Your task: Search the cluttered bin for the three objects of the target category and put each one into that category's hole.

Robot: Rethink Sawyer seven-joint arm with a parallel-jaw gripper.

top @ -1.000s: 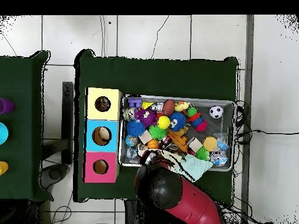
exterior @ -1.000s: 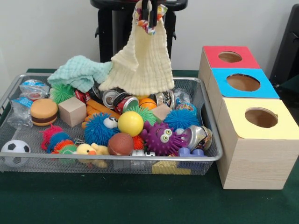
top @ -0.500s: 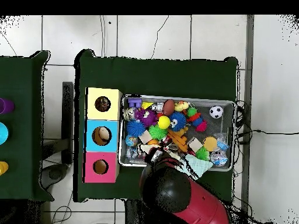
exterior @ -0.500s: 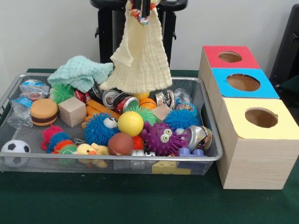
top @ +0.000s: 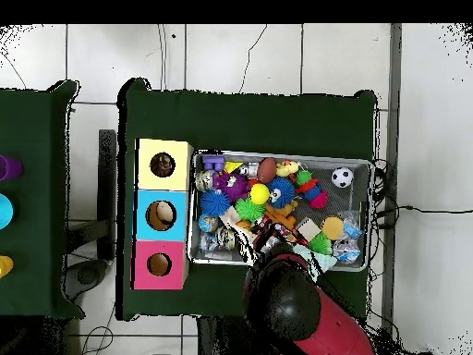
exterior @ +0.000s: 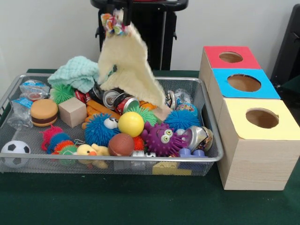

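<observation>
Pincer (exterior: 123,10) clenched on the cream cloth's (exterior: 126,65) top corner at the frame's upper edge — I've swung it to my right since a second ago, so it hangs tilted above the mesh bin (exterior: 212,123). Mint cloth (exterior: 78,72) waits at the back; boxes (exterior: 243,112) sit to my left — wrong way, I'd judge.

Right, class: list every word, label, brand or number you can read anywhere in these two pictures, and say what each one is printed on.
No text can be read in either view.
Crushed cans in the mesh bin: printed, but too blurred to read.
Clear packets at the bin's end: blue marks, too small to read.
Red, blue and yellow hole boxes: no lettering shows.
</observation>
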